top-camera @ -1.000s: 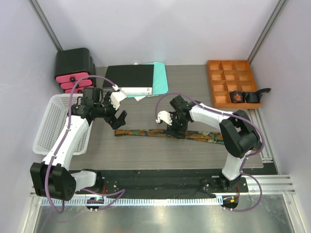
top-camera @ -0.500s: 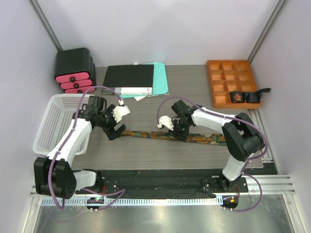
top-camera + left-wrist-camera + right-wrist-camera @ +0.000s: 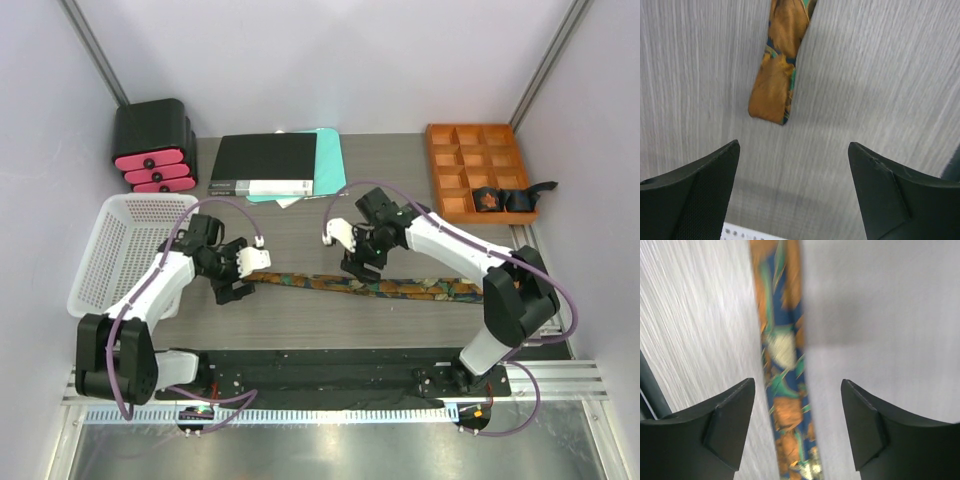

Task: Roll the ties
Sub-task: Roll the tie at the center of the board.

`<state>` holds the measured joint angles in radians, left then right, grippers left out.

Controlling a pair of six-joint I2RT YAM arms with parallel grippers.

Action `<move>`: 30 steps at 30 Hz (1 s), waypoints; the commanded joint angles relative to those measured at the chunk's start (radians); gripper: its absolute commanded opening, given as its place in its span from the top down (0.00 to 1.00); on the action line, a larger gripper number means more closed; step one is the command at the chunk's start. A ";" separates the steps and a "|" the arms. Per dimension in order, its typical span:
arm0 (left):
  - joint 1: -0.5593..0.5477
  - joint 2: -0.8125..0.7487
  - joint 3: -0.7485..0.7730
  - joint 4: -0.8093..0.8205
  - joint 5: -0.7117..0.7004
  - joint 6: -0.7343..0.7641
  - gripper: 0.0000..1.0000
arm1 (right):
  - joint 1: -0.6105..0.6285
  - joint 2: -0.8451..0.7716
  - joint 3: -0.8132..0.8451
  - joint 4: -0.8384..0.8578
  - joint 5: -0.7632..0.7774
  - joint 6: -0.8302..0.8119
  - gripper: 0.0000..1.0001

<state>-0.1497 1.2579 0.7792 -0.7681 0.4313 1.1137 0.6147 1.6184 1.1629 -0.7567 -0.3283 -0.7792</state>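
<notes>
Top external view: at 9 o'clock on the table [image 3: 300, 322] stands a white basket [image 3: 105, 255], with a black drawer unit [image 3: 150, 145] with pink handles at 11 o'clock. The left gripper [image 3: 236, 280] hangs low over the table just at the basket's 3 o'clock side, at the near end of the tie [image 3: 420, 289]. The tie lies flat and unrolled across the middle of the table, running from 9 o'clock to 3 o'clock.

At 12 o'clock lie a black book [image 3: 265, 160] and a teal folder [image 3: 331, 160]. The right gripper [image 3: 358, 266] sits over the tie, a little toward 9 o'clock of its middle. An orange tray [image 3: 478, 135] of compartments fills the 1 o'clock corner, and one near compartment holds a rolled tie [image 3: 489, 198].

In the left wrist view the left gripper [image 3: 794, 192] is spread wide and grasps nothing. The tie's narrow orange end [image 3: 776, 85] lies on the wood toward 12 o'clock of the fingers [image 3: 692, 195], apart from them.

In the right wrist view the right gripper [image 3: 797, 427] is also spread. The tie [image 3: 784, 365] runs from 12 to 6 o'clock between the fingers [image 3: 720, 435], nearer the 9 o'clock one. I cannot tell whether either finger touches the tie.
</notes>
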 commanded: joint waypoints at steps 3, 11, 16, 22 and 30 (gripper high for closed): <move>0.002 0.064 0.041 0.058 0.215 0.110 0.09 | 0.046 0.006 0.095 0.092 -0.072 0.138 0.24; -0.034 0.167 0.077 0.190 0.215 -0.037 0.13 | 0.134 0.101 0.069 0.311 -0.065 0.262 0.21; -0.007 0.169 0.065 0.196 0.202 -0.011 0.11 | 0.203 0.225 0.127 0.336 0.003 0.248 0.19; 0.039 0.186 0.060 0.168 0.205 0.018 0.11 | 0.230 0.301 0.147 0.378 0.034 0.232 0.26; 0.055 0.190 0.046 0.155 0.195 0.055 0.15 | 0.240 0.313 0.120 0.379 0.026 0.201 0.54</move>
<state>-0.1066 1.4445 0.8242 -0.6106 0.6033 1.1179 0.8459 1.9411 1.2816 -0.4026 -0.3042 -0.5564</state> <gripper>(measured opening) 0.862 0.493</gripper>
